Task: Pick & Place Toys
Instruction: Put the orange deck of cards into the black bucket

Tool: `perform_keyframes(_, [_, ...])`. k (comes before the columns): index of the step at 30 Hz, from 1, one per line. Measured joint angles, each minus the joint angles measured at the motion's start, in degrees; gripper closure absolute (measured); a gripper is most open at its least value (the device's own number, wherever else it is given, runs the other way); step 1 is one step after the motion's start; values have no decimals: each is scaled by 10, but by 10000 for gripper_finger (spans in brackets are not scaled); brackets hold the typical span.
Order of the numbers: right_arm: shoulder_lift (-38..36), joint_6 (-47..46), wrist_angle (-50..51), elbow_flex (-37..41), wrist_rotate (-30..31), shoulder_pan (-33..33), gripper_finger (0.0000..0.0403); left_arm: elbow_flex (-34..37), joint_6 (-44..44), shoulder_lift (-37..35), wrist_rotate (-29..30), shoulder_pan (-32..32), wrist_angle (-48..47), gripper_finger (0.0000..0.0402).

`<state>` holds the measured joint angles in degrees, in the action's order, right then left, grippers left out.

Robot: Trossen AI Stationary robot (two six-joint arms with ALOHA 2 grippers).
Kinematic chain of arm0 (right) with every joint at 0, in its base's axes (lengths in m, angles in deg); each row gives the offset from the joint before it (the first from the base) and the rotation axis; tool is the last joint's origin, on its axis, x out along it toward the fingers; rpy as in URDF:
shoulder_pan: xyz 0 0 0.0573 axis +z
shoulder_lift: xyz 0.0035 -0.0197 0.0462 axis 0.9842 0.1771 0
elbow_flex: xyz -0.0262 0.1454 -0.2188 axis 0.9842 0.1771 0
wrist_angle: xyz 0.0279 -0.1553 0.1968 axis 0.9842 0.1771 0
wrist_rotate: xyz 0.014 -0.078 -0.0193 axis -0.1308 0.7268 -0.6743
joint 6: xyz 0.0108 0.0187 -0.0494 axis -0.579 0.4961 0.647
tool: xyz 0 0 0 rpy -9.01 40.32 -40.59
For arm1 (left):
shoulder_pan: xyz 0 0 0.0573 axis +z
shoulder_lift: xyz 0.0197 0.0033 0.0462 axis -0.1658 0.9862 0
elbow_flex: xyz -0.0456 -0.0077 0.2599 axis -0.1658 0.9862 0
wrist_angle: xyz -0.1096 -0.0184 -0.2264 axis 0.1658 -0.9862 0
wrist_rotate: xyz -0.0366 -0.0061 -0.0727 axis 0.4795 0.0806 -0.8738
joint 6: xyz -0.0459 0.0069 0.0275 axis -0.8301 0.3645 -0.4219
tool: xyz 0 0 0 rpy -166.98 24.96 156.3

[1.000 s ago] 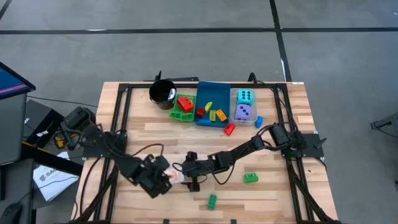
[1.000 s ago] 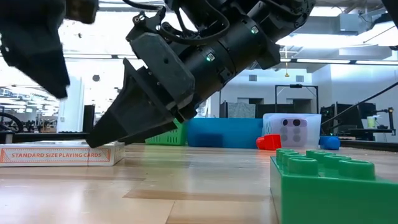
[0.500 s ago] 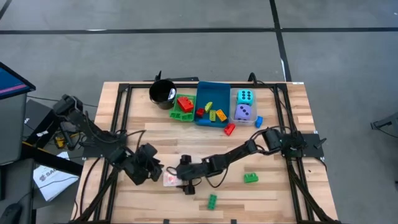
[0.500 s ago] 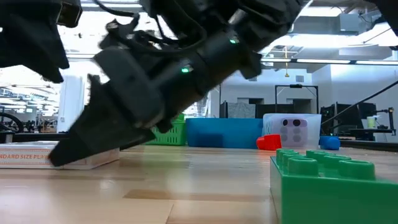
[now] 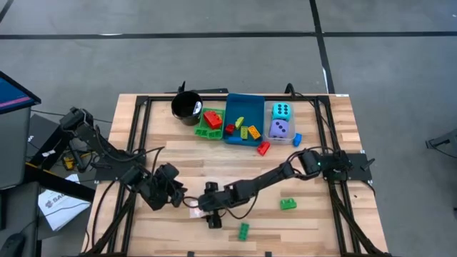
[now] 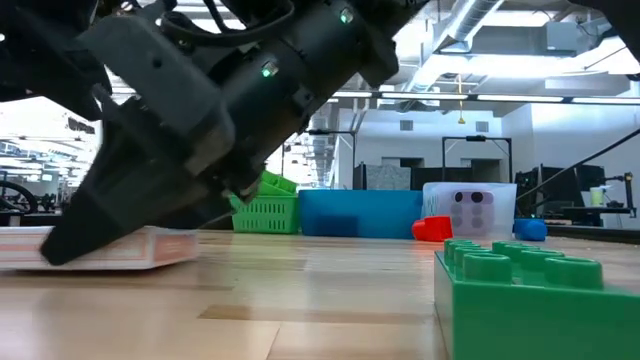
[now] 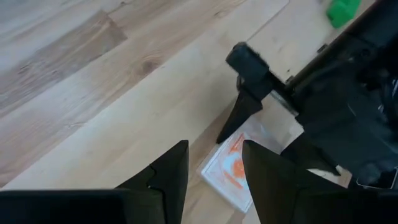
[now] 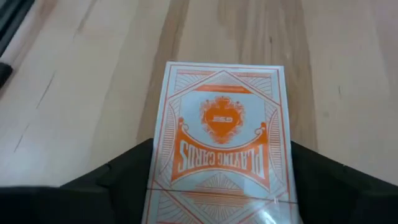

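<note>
A white card pack with an orange print (image 8: 222,134) lies flat on the wood table, near the front and left of middle (image 5: 193,210). My right gripper (image 8: 222,148) reaches over it from the table's right, with a finger on each long side (image 6: 60,250). My left gripper (image 7: 214,149) stands open just left of the pack (image 5: 173,191), clear of it, with nothing between its fingers. Other toys sit in the trays at the far edge. These are the cyan die (image 5: 280,110), the purple die (image 5: 279,128) and bricks (image 5: 212,118). My right gripper pinches the card pack by its two long sides (image 8: 163,186), one finger on each, at the end nearer the wrist. The fingers slant down from the table's right and lie along the pack. The pack rests flat on the table, printed face up.
Loose green bricks lie near the front right (image 5: 288,204) (image 5: 243,230); one fills the low view's right (image 6: 520,300). A red brick (image 5: 263,148) and a blue brick (image 5: 297,139) lie by the trays. A black cup (image 5: 187,107) and green (image 5: 201,131), blue (image 5: 230,101) and clear (image 5: 268,108) trays line the far edge.
My left gripper has drawn back from the card pack toward the table's left edge and risen a little. My right gripper has gone toward the table's left edge and tipped lower, so its fingers now reach along the pack's sides. The pack has stayed on the table.
</note>
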<state>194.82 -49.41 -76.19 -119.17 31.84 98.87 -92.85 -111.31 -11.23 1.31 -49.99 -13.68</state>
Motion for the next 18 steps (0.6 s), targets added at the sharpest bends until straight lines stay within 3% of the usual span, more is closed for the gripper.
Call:
perform_keyframes(9, [-54,36,108,7,-11,6,102,0,0,0,0,0,-25,257])
perform_keyframes(13, [-115,36,108,5,32,7,102,0,0,-2,-6,0,-71,257])
perform_keyframes(18, [-184,38,149,5,149,-1,102,0,0,-10,-7,-1,-170,257])
